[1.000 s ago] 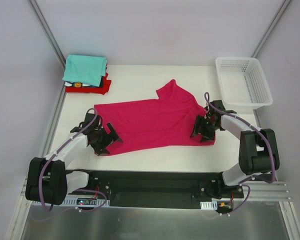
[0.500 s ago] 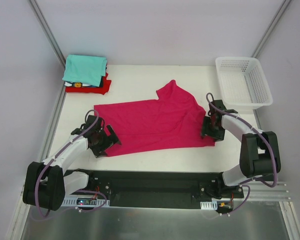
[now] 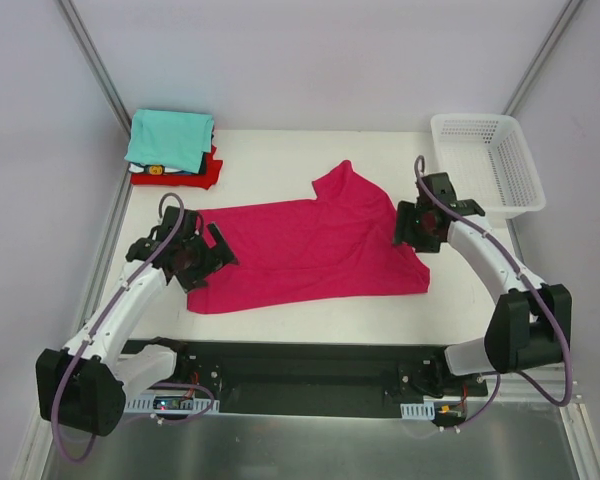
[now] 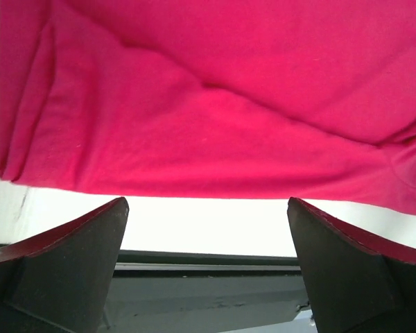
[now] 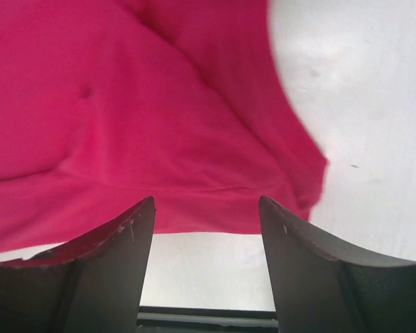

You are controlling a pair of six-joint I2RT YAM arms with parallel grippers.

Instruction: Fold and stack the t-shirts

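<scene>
The pink shirt lies spread out in the middle of the table; the left gripper hovers over its left end, jaws spread wide, holding nothing; the right gripper hangs over its right end, jaws partly apart, empty; the folded shirts sit stacked in the far left corner.

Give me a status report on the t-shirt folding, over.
Left gripper open, right gripper open, both empty. Magenta-pink cloth t-shirt spread between them. Nothing lying on it.
</scene>
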